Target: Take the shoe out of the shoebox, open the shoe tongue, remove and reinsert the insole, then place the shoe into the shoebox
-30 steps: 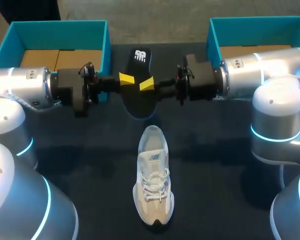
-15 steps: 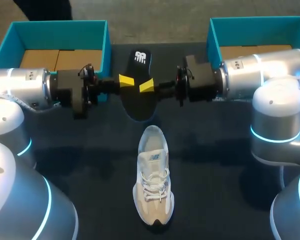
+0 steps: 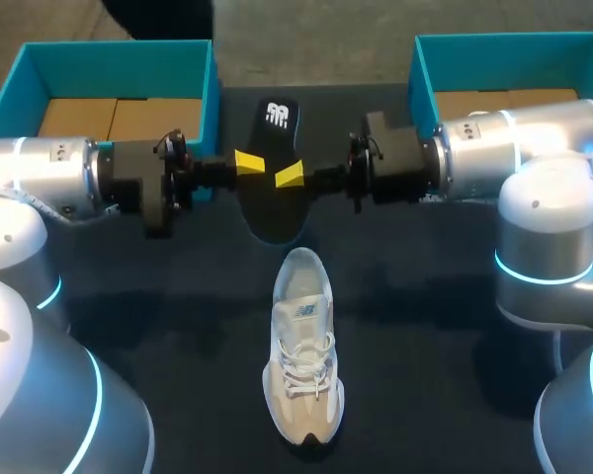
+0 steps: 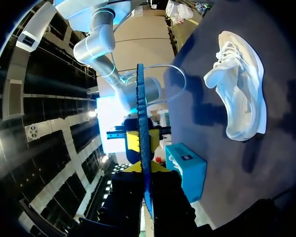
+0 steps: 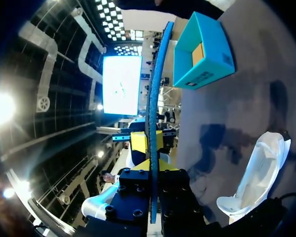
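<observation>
**Insole Held Between Both Arms**

At the frame's upper middle, the left fingers (image 3: 249, 160) and right fingers (image 3: 290, 175) were each clamped on the black insole (image 3: 270, 202) from opposite edges, above the table (image 3: 425, 326). The white shoe (image 3: 302, 351) sat lower centre on its sole. A teal shoebox (image 3: 119, 54) stood upper left, a second shoebox (image 3: 494, 44) upper right.

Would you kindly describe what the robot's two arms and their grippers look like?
The left arm and right arm are rounded silver-grey tubes with glowing cyan rings at the joints. Each ends in a black wrist block with small red details. The left gripper and right gripper have black fingers with bright yellow tips.
</observation>
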